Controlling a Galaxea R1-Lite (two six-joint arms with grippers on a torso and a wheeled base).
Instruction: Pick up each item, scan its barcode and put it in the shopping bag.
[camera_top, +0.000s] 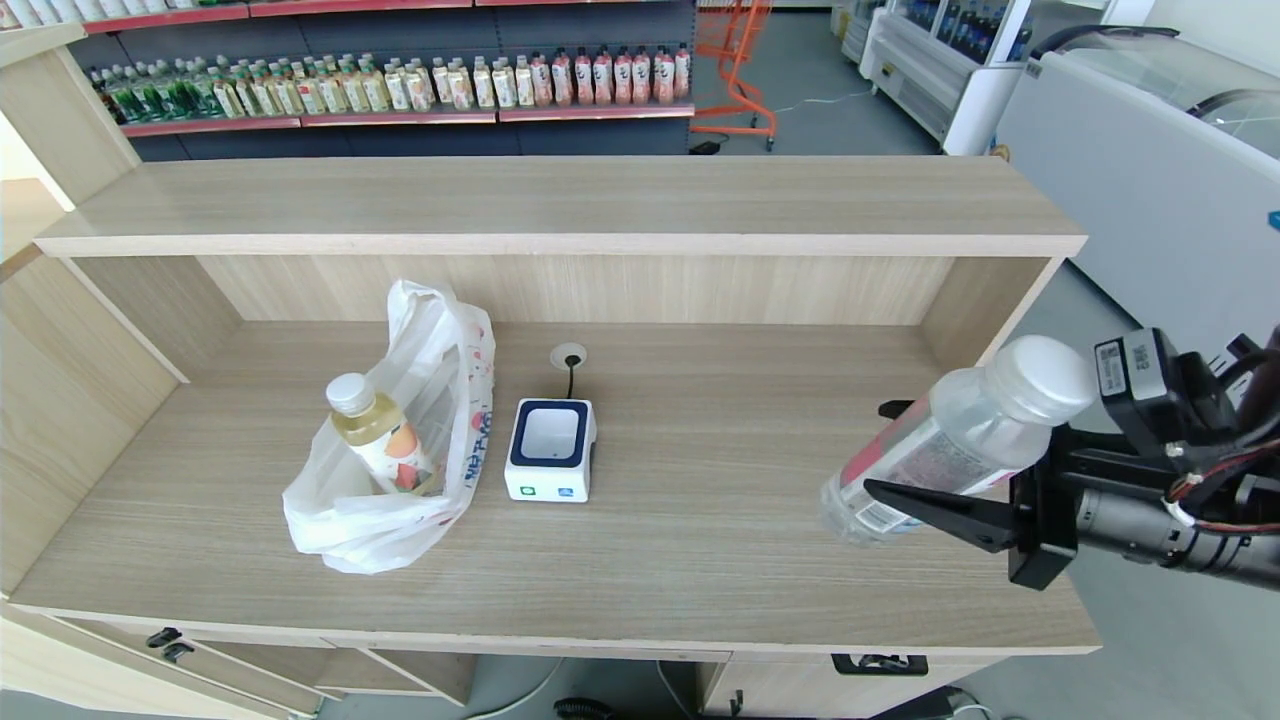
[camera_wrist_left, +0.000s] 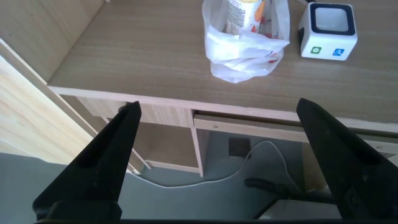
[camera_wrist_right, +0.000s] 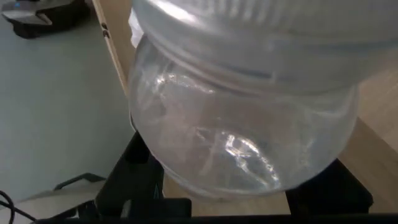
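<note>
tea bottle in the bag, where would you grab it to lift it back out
Probably by the shoulder just under the white cap of the tea bottle, coming from above. It stands tilted in the shopping bag, whose plastic wraps its lower body, so only the top is bare to grip.

A white plastic shopping bag (camera_top: 330, 520) sits on the left half of the pale wooden table (camera_top: 720, 480), with a white-capped plastic drink bottle (camera_top: 380, 435) standing inside it. Just beside the bag, on its right, stands a white box-shaped barcode scanner (camera_top: 551, 450), with a round cable port (camera_top: 568, 355) behind it toward the back edge. Over the table's right edge, a clear plastic water bottle (camera_top: 950, 440) hangs tilted in the right claw (camera_top: 880, 448).
</note>
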